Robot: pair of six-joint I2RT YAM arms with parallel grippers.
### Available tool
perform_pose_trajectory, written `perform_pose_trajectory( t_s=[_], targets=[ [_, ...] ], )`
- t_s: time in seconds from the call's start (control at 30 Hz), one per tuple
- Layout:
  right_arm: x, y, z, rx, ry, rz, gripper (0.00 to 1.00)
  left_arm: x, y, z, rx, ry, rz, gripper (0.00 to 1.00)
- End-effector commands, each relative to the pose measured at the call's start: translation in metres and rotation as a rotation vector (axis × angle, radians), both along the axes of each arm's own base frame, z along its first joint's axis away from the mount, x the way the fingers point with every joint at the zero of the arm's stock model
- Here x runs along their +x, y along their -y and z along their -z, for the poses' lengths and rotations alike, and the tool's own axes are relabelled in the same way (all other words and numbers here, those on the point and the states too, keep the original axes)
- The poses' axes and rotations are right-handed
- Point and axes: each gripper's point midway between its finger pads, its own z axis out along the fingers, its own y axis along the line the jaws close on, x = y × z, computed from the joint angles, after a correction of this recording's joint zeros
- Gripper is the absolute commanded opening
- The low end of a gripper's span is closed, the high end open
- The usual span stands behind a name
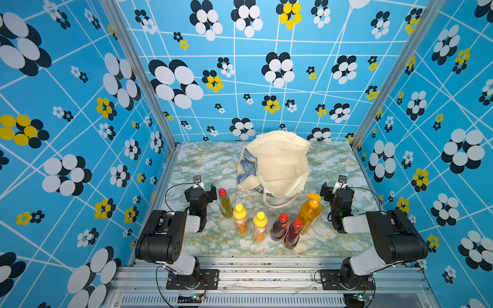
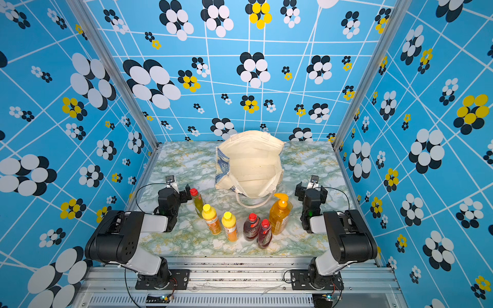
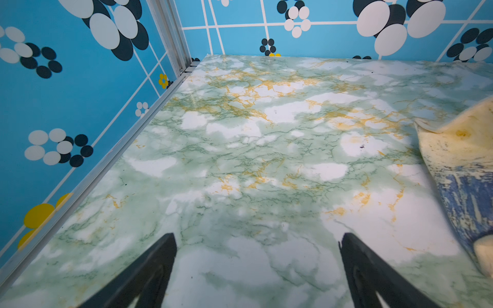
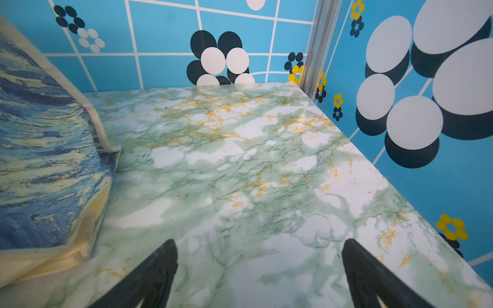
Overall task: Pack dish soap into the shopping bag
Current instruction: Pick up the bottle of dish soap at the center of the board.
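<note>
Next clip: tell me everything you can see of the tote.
The tote is soft cream canvas with a blue swirly print on its outside. It sits at the middle rear of the table, slumped and creased, its mouth gaping toward the camera. Seams show on the lining and the inside looks empty. One loop handle droops out onto the table in front. Nothing grips it; only the table visibly touches it.

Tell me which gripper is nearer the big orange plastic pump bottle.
Right. The right gripper sits beside the big orange pump bottle, not touching; the left gripper is across the row, by the red-capped olive-green bottle.
</note>
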Motion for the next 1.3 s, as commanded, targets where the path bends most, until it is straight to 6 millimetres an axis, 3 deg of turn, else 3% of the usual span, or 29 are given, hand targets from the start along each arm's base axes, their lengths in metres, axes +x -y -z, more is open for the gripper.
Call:
perform_pose_trajectory(
  t_s=[0.0, 0.2, 0.53, 0.97, 1.27],
  targets=[
    [0.001, 0.003, 0.0, 0.007, -0.001, 0.02, 0.99, 0.003, -0.004, -0.013, 0.007, 0.043, -0.015, 0.99],
    [0.0, 0.003, 0.0, 0.005, 0.001, 0.021, 0.99, 0.0, -0.009, -0.017, -0.011, 0.055, -0.04, 0.99],
    [-0.006, 0.006, -0.018, 0.002, 0.015, 0.036, 0.99, 0.003, -0.003, -0.022, -0.002, 0.047, 0.004, 0.99],
    [-0.028, 0.016, -0.072, 0.052, 0.002, 0.11, 0.99, -0.007, -0.022, -0.076, -0.032, 0.066, -0.105, 0.99],
    [-0.06, 0.02, -0.102, 0.16, -0.072, 0.169, 0.99, -0.014, -0.034, -0.137, -0.127, 0.154, -0.183, 0.99]
  ],
)
